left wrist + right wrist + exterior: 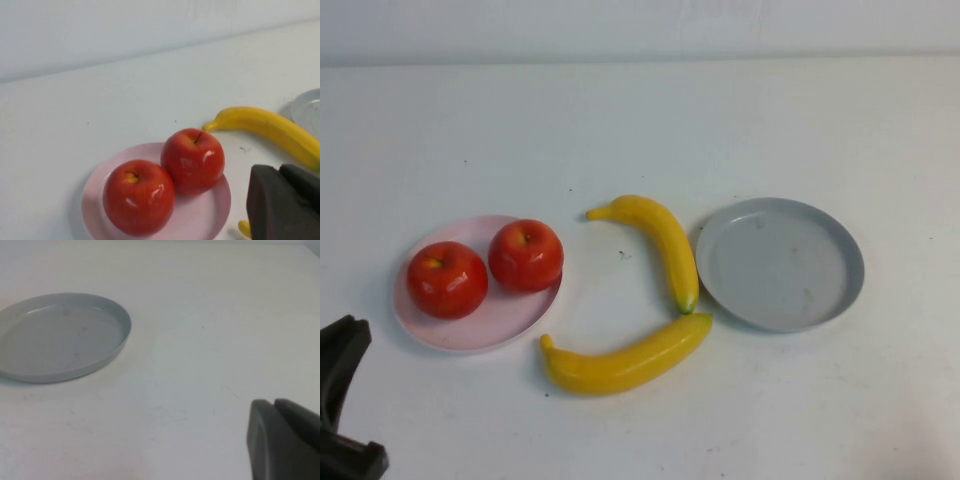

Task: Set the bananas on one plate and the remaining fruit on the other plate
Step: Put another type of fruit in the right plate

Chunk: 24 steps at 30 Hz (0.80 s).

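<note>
Bananas, two, glossy yellow with greenish tips. Both lie on the bare white table (640,120), in the gap between the two plates, on neither plate. The upper banana (658,243) curves from its stem end, which points toward the pink plate, down to a green tip just beside the grey plate's rim. The lower banana (625,359) lies crosswise below it, nearer the robot; its greenish tip comes close to the upper banana's tip and sits just beside the grey plate's near edge, while its stem end lies just below the pink plate's rim.

Grey plate (837,262), round, shallow, raised rim, a few small specks. It holds nothing and stands to the right of the bananas.

Pink plate (478,328), round, shallow, pale. It stands to the left of the bananas, well apart from the grey plate.

Apples, two, shiny red with yellowish stem dimples. Both sit upright on the pink plate, side by side and touching or nearly so: one apple (447,279) toward the plate's left side, the other apple (526,255) toward the side facing the bananas.

Left gripper (287,202), dark, fingers together with nothing between them. It hangs near the pink plate's near edge, on the robot's side.

Right gripper (285,437), dark, fingers pressed together, empty. It is over bare table, apart from the grey plate.
</note>
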Motion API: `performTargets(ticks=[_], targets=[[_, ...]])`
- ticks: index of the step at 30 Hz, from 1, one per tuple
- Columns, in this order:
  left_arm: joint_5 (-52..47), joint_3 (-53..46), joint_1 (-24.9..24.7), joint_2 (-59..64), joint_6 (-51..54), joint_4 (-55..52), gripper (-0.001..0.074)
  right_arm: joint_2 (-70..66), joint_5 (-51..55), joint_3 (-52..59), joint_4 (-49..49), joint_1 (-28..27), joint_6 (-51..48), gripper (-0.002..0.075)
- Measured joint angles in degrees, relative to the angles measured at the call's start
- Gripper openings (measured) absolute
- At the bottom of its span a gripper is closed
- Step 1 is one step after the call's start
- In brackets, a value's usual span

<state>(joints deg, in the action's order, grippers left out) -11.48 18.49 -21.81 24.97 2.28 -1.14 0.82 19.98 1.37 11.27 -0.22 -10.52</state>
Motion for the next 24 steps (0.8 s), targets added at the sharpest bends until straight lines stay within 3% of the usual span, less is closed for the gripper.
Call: performTargets(ticks=[6, 14, 18, 24], targets=[[12.1, -10.3, 1.9, -9.2, 1.5, 0.5, 0.0, 0.0, 0.0, 0.0, 0.0, 0.0, 0.0, -0.0016], [14.1, -19.1, 17.9, -23.9, 2.2, 2.8, 0.0, 0.0, 0.0, 0.0, 0.0, 0.0, 0.0, -0.0017], [9.4, -19.9, 20.6, -25.5, 0.9, 3.0, 0.0, 0.0, 0.0, 0.0, 0.0, 0.0, 0.0, -0.0017], [-5.2, -19.9, 20.7, -25.6, 0.7, 3.0, 0.0, 0.0, 0.0, 0.0, 0.0, 0.0, 0.0, -0.0017]])
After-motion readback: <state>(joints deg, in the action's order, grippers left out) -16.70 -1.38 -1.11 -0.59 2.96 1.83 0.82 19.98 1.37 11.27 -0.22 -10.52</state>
